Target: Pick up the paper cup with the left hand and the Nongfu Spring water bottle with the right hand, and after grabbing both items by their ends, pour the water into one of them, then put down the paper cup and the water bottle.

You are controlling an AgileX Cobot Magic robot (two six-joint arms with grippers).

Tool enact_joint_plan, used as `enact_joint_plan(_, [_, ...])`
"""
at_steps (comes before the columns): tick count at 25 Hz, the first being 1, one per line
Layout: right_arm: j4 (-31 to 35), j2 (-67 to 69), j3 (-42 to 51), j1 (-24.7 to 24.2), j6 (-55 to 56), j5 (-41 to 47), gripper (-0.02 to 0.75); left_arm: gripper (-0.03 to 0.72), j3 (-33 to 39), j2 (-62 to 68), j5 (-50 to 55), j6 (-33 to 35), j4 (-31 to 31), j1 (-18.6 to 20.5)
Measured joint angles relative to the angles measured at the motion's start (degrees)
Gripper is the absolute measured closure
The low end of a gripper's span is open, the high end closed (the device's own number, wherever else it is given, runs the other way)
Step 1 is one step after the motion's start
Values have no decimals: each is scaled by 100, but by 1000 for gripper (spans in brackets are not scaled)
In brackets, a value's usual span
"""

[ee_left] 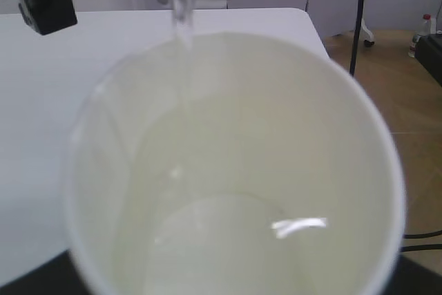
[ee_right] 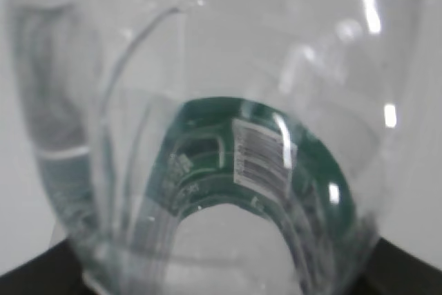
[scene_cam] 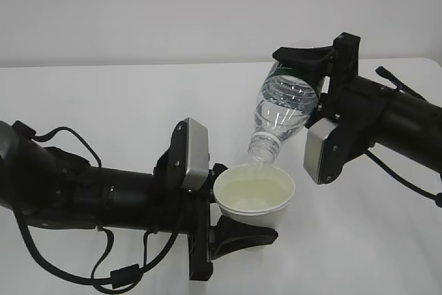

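Nongfu Spring water bottle (scene_cam: 284, 108) tilted neck-down above the paper cup (scene_cam: 254, 196), mouth just over the cup's far rim. Thin stream of water (ee_left: 182, 12) falls from the neck into the cup; water already inside. Right hand (scene_cam: 312, 67) holds the bottle by its base end, fingers pinching the green-labelled part. Left hand (scene_cam: 231, 219) holds the cup from the side, low on its body, fingers pinching it, cup upright and raised off the white counter (scene_cam: 103, 108). Right wrist view filled by clear ribbed plastic and the green label (ee_right: 255, 150) with barcode.
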Motion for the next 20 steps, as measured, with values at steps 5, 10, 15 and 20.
enact_joint_plan(5, [-26,0,0,0,41,0,292,279,0,0,0,0,0,0])
enact_joint_plan(10, [-26,0,0,0,226,0,292,279,0,0,0,0,0,0])
enact_joint_plan(15, [-53,0,0,9,447,0,292,279,0,0,0,0,-26,0])
enact_joint_plan(20, [-66,0,0,9,458,0,292,279,0,0,0,0,-63,0])
